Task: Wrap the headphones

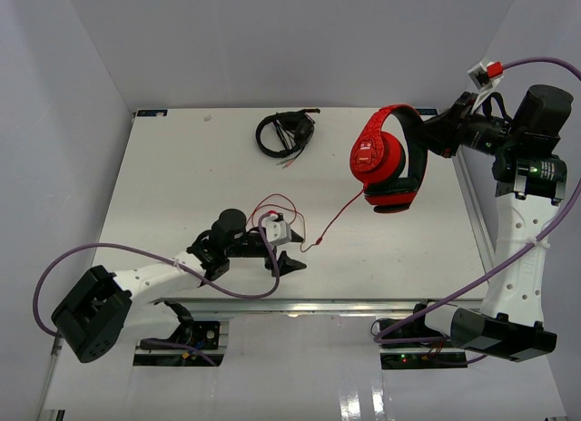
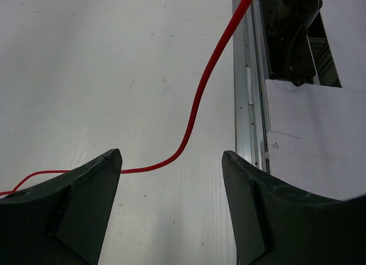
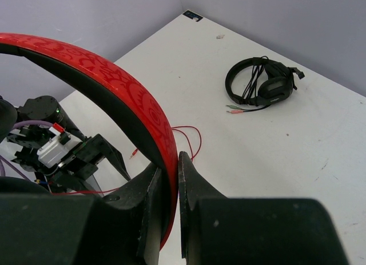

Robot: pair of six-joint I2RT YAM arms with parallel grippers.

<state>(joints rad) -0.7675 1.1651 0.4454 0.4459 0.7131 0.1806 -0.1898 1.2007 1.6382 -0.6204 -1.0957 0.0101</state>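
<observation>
Up at the far right of the overhead view, the right gripper is pinched on the headband of the headphones and has them lifted clear of the table. The band's crown points right and away, into the gripper. The two round earcups hang toward the middle of the table, one nearer the camera than the other, so the long axis runs from crown at the right to cups at the left. The cable drops from the lower cup and trails left and nearer, ending in loose loops beside the left gripper. A black headset lies at the far middle, well apart.

Over to the left wrist: the left gripper is spread wide, low over the white surface. The cable snakes between its fingers, coming from the upper right and slipping behind the left one. Nothing is pinched. A metal rail runs up the right side.

Now the right wrist: the right gripper is pressed tight on the headband, which arcs up and off to the left. Beyond it lie the black headset and a thin loop of cable, with the left gripper to the left.
</observation>
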